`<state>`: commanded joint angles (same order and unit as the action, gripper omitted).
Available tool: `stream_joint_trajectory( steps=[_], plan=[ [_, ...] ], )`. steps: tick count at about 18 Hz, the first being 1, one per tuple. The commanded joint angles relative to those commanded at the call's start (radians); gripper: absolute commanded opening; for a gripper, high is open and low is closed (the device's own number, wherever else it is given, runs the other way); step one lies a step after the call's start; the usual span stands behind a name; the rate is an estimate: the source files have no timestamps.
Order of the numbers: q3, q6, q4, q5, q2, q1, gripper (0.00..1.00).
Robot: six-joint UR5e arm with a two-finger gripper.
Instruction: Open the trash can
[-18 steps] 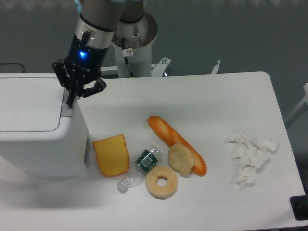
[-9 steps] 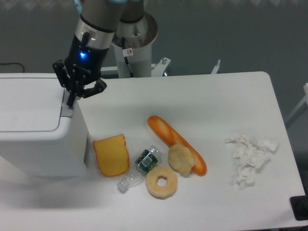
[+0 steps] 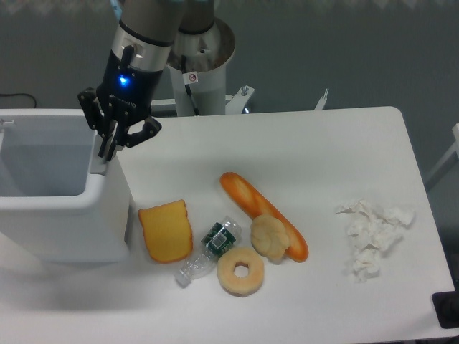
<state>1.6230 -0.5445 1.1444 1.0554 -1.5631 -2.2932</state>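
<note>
The trash can is a large white boxy bin at the left of the table. Its lid is up and out of sight, and I see into its hollow inside. The grey push tab sits on its right rim. My gripper is shut, pointing down, with its fingertips on the tab.
To the right of the bin lie a yellow bread slice, a crushed plastic bottle, a doughnut, a baguette with a bun on it, and crumpled tissue. The robot's base stands behind the table.
The flat lid that covered the bin has swung open and gone from view. The gripper has stayed at the tab.
</note>
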Motion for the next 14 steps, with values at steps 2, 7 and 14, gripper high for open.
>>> stream_joint_trajectory(
  steps=[2,7,14],
  plan=[
    [-0.003,-0.003,-0.012,0.003,-0.002,-0.028,1.0],
    [-0.008,-0.052,-0.037,0.082,-0.098,-0.147,1.0],
    [-0.012,-0.467,-0.055,0.262,-0.244,-0.339,1.0]
  ],
)
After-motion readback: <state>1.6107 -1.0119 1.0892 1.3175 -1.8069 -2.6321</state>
